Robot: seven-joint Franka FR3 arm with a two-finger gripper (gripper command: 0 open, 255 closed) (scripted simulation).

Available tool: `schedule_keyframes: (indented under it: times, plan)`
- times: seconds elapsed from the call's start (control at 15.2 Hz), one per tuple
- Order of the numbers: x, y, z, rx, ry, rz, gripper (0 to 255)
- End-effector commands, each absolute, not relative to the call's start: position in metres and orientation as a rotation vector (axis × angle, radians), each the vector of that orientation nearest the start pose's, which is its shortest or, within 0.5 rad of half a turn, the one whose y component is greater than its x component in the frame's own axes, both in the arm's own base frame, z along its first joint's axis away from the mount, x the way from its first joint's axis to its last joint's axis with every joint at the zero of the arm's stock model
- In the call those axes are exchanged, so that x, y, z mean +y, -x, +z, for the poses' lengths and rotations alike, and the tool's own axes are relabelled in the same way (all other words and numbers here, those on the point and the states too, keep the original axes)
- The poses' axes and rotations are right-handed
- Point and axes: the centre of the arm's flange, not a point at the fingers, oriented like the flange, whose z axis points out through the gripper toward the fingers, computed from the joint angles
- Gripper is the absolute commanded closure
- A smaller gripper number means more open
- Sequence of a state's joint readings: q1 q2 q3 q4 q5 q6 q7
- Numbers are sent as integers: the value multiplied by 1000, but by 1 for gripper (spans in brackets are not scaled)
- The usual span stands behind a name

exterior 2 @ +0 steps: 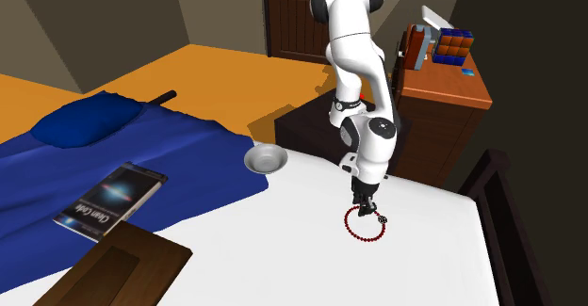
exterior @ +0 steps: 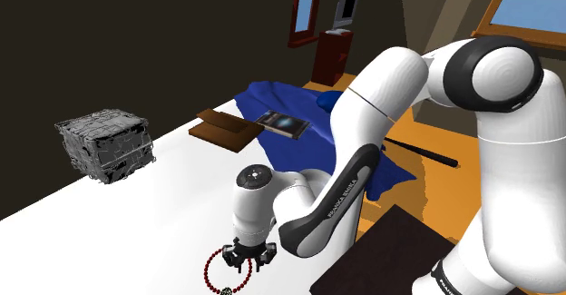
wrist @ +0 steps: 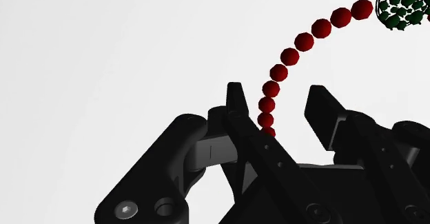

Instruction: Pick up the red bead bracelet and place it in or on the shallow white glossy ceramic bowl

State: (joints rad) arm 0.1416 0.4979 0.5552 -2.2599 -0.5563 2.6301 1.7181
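Note:
The red bead bracelet (exterior 2: 364, 222) lies flat as a ring on the white surface, with one large dark green bead (wrist: 403, 5) on its string. My black gripper (exterior 2: 364, 204) points straight down over the ring's edge, close to the surface (exterior: 248, 260). In the wrist view the gripper (wrist: 275, 97) is open, and a run of red beads (wrist: 303, 41) passes between the fingertips (wrist: 236, 98) without being clasped. The shallow pale bowl (exterior 2: 266, 159) sits at the edge of the blue blanket, to the second exterior view's left of the gripper and apart from it.
A blue blanket (exterior 2: 141, 153) with a book (exterior 2: 111, 197) covers part of the surface. A brown wooden board (exterior: 225, 128) lies beside it. A grey blocky object (exterior: 104, 145) stands at the shoulder view's left. A wooden cabinet (exterior 2: 441, 97) stands behind the arm.

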Motion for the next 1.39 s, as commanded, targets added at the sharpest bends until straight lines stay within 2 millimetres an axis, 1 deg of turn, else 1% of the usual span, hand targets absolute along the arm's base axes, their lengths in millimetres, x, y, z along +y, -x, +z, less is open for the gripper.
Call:
schedule_keyframes:
  times: [0.0,0.26,0.33,1.32]
  plan:
    - [356,-386,165,907,3020,0,255]
    - [353,-386,163,907,3020,0,255]
    - [357,-388,165,907,3020,0,255]
    - [357,-388,244,907,3020,0,255]
